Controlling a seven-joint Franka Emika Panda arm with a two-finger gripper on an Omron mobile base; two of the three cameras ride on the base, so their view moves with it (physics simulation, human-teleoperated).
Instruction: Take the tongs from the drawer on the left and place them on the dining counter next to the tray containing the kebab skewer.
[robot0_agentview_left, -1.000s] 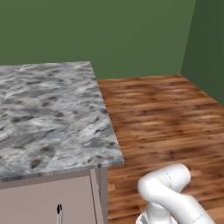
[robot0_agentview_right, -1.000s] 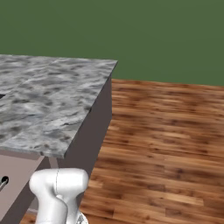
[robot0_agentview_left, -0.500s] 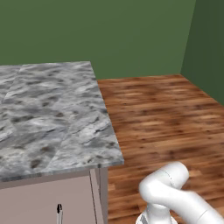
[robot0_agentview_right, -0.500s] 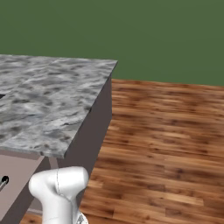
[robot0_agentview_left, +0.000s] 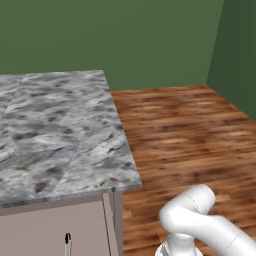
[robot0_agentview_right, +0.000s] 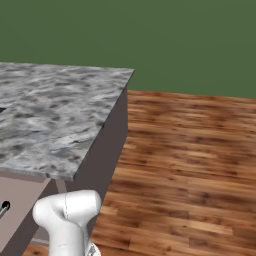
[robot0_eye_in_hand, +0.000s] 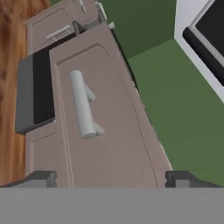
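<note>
The drawer (robot0_eye_in_hand: 109, 131) is a mauve-grey front with a silver bar handle (robot0_eye_in_hand: 82, 104), seen close up in the hand view. My gripper (robot0_eye_in_hand: 111, 179) is open, its two dark fingertips (robot0_eye_in_hand: 41, 178) wide apart just short of the front, with the handle ahead between them and nothing held. A dark gap (robot0_eye_in_hand: 41, 85) runs along one edge of the drawer front. The dining counter (robot0_agentview_left: 60, 135) is a grey-veined marble top on a taupe base, seen from the other side at its corner (robot0_agentview_right: 55, 115). The tongs, the tray and the kebab skewer are out of view.
A small silver handle end (robot0_agentview_left: 67, 240) pokes out of the cabinet face below the marble top, the same handle end (robot0_agentview_right: 4, 207) at the left edge. Wooden floor (robot0_agentview_left: 185, 135) stretches right of the counter to green walls. A white appliance with a dark panel (robot0_eye_in_hand: 205, 39) sits beyond the cabinets.
The arm's elbow has shifted only slightly in the base views. The gripper has stayed open and the scene has not moved.
</note>
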